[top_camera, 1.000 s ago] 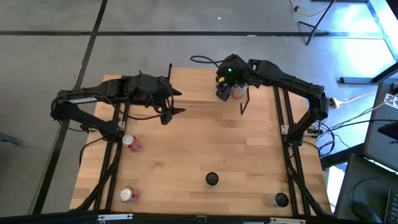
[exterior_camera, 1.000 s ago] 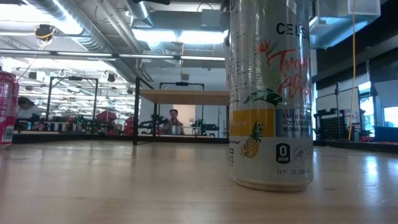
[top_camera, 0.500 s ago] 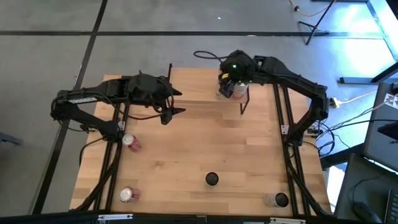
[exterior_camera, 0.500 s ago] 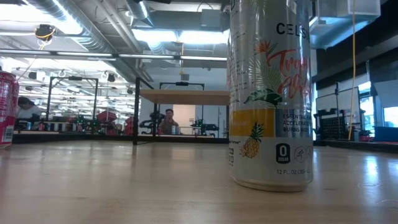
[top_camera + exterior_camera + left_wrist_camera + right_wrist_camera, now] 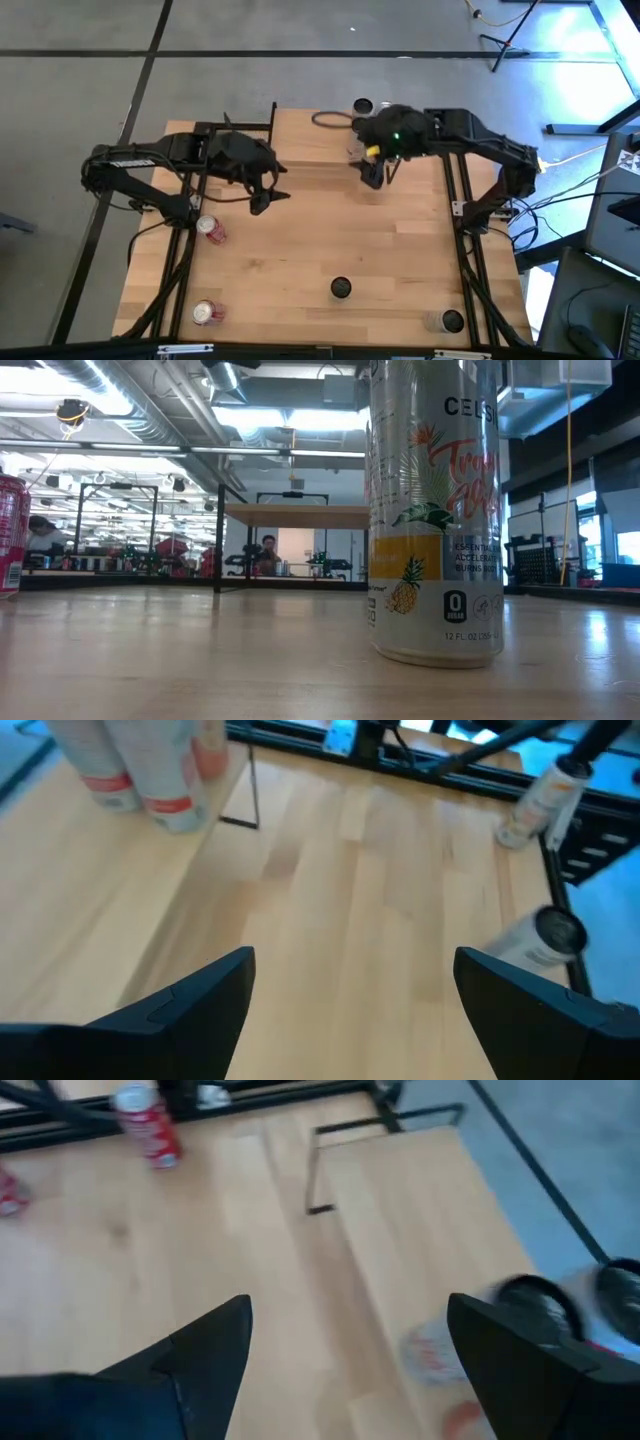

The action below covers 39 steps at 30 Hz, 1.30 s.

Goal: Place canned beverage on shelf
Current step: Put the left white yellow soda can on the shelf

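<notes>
Cans (image 5: 362, 106) stand at the right end of the shelf (image 5: 310, 145), at the far side of the worktop (image 5: 330, 240). How many is hard to tell, as the ones beside the right gripper (image 5: 375, 172) are blurred. That gripper hangs just off the shelf's near edge, close to them. In its wrist view the fingers (image 5: 215, 1345) are spread wide with nothing between them.

The left gripper (image 5: 262, 197) waits over the left middle of the worktop, its fingers apart and empty too.

Four more cans are on the worktop: two red ones (image 5: 210, 229) on the left, a dark-topped one (image 5: 341, 288) near the middle and a silver one (image 5: 448, 321) near right.

The main risk is probably the right arm's closeness to the shelved cans. A sideways or rising move could clip one, tipping it off the board or into its neighbours. The shelf stands on thin legs, so a knock to its edge may shake everything on it. The free room lies at its left end.
</notes>
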Available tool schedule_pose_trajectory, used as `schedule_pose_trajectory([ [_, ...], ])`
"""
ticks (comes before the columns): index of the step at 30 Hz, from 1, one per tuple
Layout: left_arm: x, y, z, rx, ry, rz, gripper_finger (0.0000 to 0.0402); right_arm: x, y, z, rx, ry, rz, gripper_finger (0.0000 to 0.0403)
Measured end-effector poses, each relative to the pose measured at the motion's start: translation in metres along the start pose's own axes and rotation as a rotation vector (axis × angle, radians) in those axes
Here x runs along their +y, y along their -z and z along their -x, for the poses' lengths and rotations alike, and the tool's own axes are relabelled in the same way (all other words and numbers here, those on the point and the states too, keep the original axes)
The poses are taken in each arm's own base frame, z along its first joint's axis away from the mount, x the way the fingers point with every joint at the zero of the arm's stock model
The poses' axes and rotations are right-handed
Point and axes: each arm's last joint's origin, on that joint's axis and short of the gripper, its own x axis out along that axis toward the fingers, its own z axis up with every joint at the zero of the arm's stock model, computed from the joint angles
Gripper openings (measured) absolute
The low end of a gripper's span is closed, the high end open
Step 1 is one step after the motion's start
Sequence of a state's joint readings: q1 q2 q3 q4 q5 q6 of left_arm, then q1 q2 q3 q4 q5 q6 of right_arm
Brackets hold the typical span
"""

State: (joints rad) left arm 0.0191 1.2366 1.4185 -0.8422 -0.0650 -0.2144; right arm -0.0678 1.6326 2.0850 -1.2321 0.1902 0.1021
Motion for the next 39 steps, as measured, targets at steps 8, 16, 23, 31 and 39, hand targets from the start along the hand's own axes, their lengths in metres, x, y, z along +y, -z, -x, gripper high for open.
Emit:
schedule_pose_trajectory([
  [8, -0.024, 0.003, -0.008, 0.01, 0.071, -0.04, 0.0334, 0.059, 0.002, 0.016, -0.076, -0.179, 0.046, 0.0317],
  [16, -0.064, 0.002, -0.044, -0.019, 0.116, 0.046, 0.0334, 0.099, 0.027, 0.04, 0.023, -0.286, 0.097, 0.0301],
  [23, -0.127, 0.014, -0.08, -0.122, 0.125, 0.268, 0.0334, 0.132, 0.075, 0.093, 0.074, -0.284, 0.125, 0.0294],
  [31, -0.182, 0.05, -0.128, -0.184, 0.044, 0.292, 0.0334, 0.145, 0.13, 0.109, 0.099, -0.246, 0.049, 0.0294],
  [39, -0.213, 0.086, -0.174, -0.289, -0.086, 0.284, 0.0334, 0.152, 0.176, 0.092, 0.205, -0.204, -0.019, 0.0294],
])
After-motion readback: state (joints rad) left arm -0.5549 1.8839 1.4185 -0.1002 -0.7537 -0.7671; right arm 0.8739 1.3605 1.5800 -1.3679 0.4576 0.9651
